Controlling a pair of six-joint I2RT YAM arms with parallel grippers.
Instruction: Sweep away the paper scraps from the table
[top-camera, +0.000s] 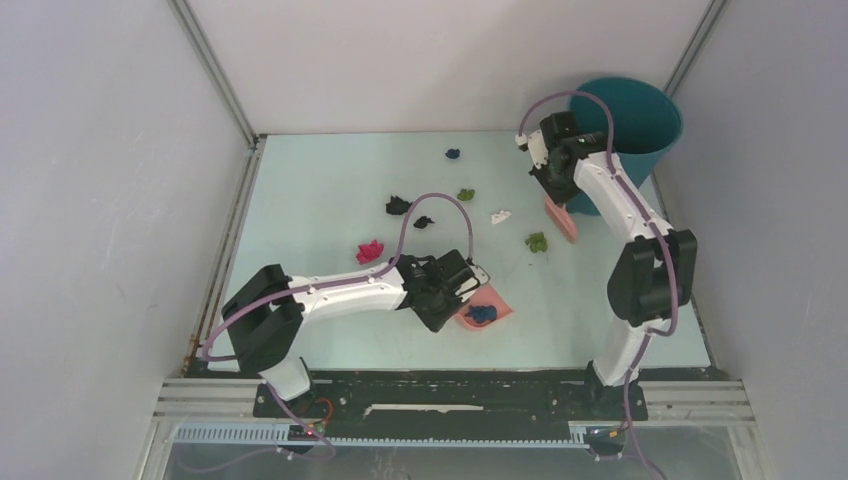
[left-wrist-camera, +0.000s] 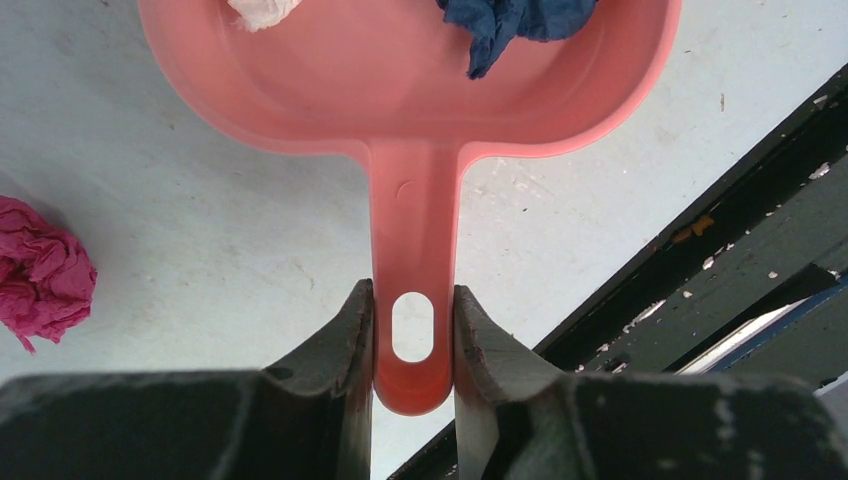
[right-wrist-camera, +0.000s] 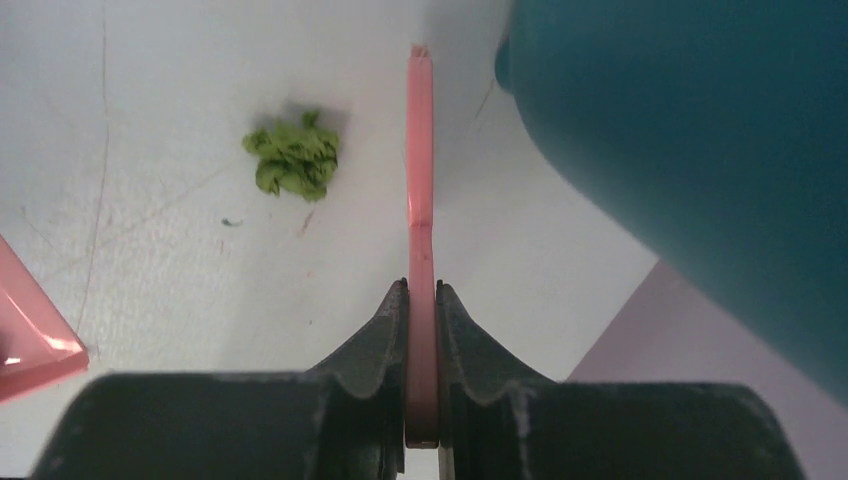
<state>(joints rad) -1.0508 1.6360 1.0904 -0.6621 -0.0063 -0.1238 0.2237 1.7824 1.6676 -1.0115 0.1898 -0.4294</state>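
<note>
My left gripper (top-camera: 468, 288) (left-wrist-camera: 412, 335) is shut on the handle of the pink dustpan (top-camera: 495, 303) (left-wrist-camera: 412, 120), which lies on the mint table (top-camera: 320, 180). A dark blue scrap (top-camera: 482, 314) (left-wrist-camera: 515, 22) and a white scrap (left-wrist-camera: 262, 10) lie in the pan. My right gripper (top-camera: 553, 195) (right-wrist-camera: 421, 300) is shut on the pink hand brush (top-camera: 562, 222) (right-wrist-camera: 420, 180), seen edge-on. Loose on the table are a magenta scrap (top-camera: 370, 251) (left-wrist-camera: 40, 272), two black scraps (top-camera: 398, 206), a white one (top-camera: 501, 215), two green ones (top-camera: 537, 241) (right-wrist-camera: 293, 160) and a dark blue one (top-camera: 453, 154).
The teal round bin (top-camera: 640, 118) (right-wrist-camera: 700, 150) stands at the far right corner, close beside the right gripper. Grey walls frame the table. A black rail (top-camera: 450, 385) (left-wrist-camera: 720, 270) runs along the near edge.
</note>
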